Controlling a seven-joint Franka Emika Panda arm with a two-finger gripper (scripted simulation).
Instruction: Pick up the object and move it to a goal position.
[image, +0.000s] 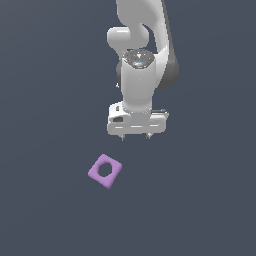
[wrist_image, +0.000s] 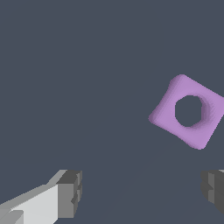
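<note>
The arm hangs vertical, its end effector (image: 135, 138) spread wide and empty, apart from the purple block (image: 105, 171)

Matt smooth purple block (image: 105, 171), glossy white plastic-looking claw (image: 136, 137)

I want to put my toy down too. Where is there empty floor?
Almost everywhere. Only the purple block lies on the dark floor, and the open gripper hangs above, toward the exterior view's right of it. All around the block is bare; nowhere is crowded.
</note>
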